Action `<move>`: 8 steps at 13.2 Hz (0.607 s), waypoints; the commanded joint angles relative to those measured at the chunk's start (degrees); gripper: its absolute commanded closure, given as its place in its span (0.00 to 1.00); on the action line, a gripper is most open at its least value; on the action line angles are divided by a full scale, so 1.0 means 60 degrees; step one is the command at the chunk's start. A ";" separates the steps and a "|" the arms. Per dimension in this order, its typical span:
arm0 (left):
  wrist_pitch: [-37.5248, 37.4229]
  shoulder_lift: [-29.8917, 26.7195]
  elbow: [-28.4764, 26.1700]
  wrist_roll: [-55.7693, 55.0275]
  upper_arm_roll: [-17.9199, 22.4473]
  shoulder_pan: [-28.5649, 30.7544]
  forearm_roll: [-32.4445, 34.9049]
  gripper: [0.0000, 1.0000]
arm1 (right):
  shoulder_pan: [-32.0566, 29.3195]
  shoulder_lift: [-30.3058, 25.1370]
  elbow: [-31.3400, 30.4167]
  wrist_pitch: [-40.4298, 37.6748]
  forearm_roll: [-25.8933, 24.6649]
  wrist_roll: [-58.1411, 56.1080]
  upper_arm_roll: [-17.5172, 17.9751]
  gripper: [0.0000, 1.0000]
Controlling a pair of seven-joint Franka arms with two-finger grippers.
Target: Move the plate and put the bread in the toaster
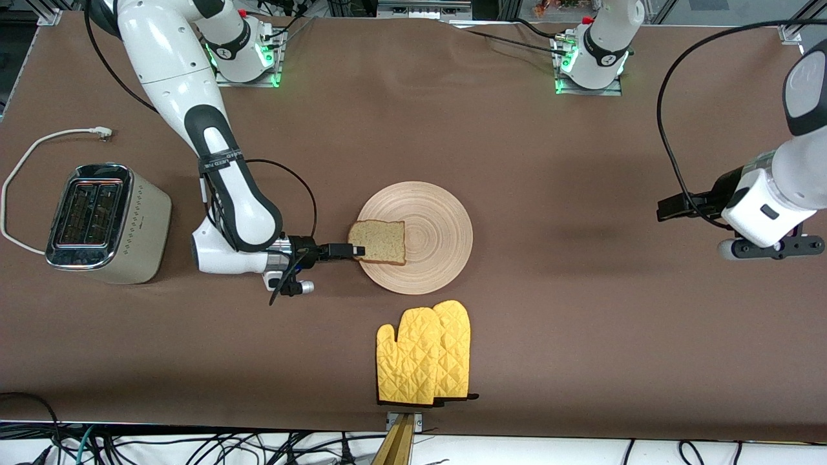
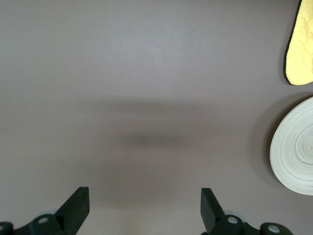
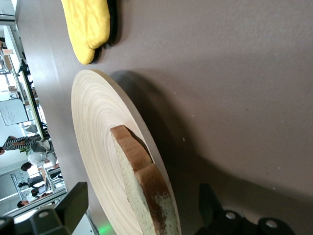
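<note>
The toaster (image 1: 106, 223) stands at the right arm's end of the table, its two slots facing up and its white cord (image 1: 26, 168) looping on the cloth beside it. Between the toaster and the plate, the right gripper (image 1: 357, 250) reaches in low and slanting down, its tips at the edge of the bread (image 1: 378, 241). In the right wrist view its fingers (image 3: 73, 203) are spread, one on each side of the slice (image 3: 142, 186), with a gap showing on both sides, so they have not closed on it. The bread lies flat on the plate (image 1: 433, 216), on the part closest to that gripper, its corner reaching the plate's rim. The plate sits mid-table. A pair of yellow oven mitts (image 1: 423, 355) lies nearer the front camera than the plate, apart from it. At the left arm's end, the left gripper (image 1: 772, 248) waits above bare cloth, well away from the plate; the left wrist view shows its fingers (image 2: 78, 203) spread wide with nothing between them.
</note>
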 commanded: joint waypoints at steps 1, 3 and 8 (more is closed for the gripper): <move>0.0455 -0.1342 -0.1282 0.0078 0.1589 -0.0928 -0.0996 0.00 | 0.0014 -0.0047 -0.0136 -0.0086 0.0222 -0.0181 -0.0041 0.00; 0.2115 -0.2703 -0.3534 0.0109 0.2295 -0.1865 -0.0899 0.00 | 0.0013 -0.0062 -0.0180 -0.0261 0.0237 -0.0166 -0.0041 0.01; 0.2127 -0.2930 -0.3794 0.0457 0.2605 -0.2015 -0.0387 0.00 | -0.0001 -0.0179 -0.0297 -0.0453 0.0164 -0.0196 -0.0070 0.27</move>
